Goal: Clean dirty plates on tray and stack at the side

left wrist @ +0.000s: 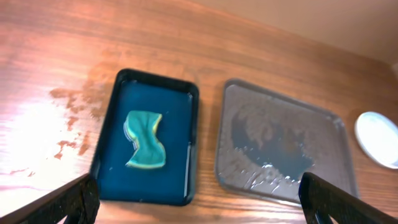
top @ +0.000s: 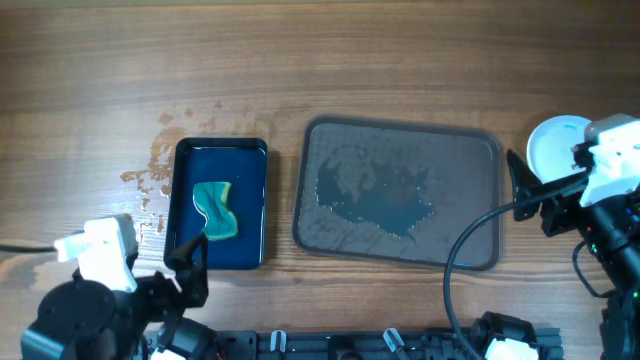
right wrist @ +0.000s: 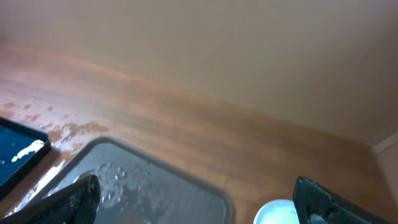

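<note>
The large grey tray (top: 470,160) lies mid-table, wet with a puddle and holding no plates; it also shows in the left wrist view (left wrist: 249,118) and the right wrist view (right wrist: 155,186). White plates (top: 553,143) sit on the table right of the tray, partly hidden by my right arm; I cannot tell how many are stacked. A plate also shows in the left wrist view (left wrist: 377,138) and the right wrist view (right wrist: 277,213). My left gripper (top: 190,265) (left wrist: 199,202) is open and empty, near the front left. My right gripper (top: 525,185) (right wrist: 196,202) is open and empty, between the tray and the plates.
A smaller dark-blue tray (top: 250,160) (left wrist: 180,124) left of the grey tray holds water and a teal sponge (top: 216,210) (left wrist: 145,139). Wet splashes mark the wood (top: 145,180) left of it. A black cable (top: 460,250) arcs over the grey tray's right front corner.
</note>
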Controlling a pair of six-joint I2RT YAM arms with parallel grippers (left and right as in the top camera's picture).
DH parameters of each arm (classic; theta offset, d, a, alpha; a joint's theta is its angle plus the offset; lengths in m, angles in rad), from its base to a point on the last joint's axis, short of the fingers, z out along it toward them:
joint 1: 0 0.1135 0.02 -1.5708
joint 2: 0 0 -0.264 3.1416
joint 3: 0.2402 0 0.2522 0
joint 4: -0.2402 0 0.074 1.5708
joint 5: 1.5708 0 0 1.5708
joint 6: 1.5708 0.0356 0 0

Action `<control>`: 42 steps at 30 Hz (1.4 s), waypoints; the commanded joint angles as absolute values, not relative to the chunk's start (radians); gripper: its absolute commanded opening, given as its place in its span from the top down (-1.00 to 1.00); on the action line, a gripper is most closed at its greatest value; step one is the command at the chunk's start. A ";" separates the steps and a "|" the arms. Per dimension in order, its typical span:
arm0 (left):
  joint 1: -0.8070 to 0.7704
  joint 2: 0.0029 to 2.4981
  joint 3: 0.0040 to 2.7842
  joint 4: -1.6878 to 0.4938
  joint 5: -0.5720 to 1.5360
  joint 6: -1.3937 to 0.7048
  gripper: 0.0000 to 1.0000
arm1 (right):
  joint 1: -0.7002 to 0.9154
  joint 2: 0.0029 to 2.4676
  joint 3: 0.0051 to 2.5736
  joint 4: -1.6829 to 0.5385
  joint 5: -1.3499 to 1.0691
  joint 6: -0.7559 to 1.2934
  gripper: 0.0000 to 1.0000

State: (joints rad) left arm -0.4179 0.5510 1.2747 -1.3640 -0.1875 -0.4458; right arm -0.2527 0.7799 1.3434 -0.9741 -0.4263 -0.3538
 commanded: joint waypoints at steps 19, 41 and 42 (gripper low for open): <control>-0.424 0.543 1.277 -1.434 -0.267 -0.426 -1.00 | -0.249 0.900 1.346 -0.999 -0.447 -0.363 -0.99; -0.424 0.543 1.277 -1.434 -0.266 -0.426 -1.00 | -0.249 0.910 1.346 -1.046 -0.446 -0.364 -0.99; -0.424 0.543 1.277 -1.434 -0.266 -0.426 -1.00 | -0.249 0.915 1.346 -1.047 -0.446 -0.364 -1.00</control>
State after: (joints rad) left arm -0.4179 0.5476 1.2747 -1.4338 -0.2436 -0.4454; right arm -0.2527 0.9001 1.3434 -1.0428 -0.4263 -0.3542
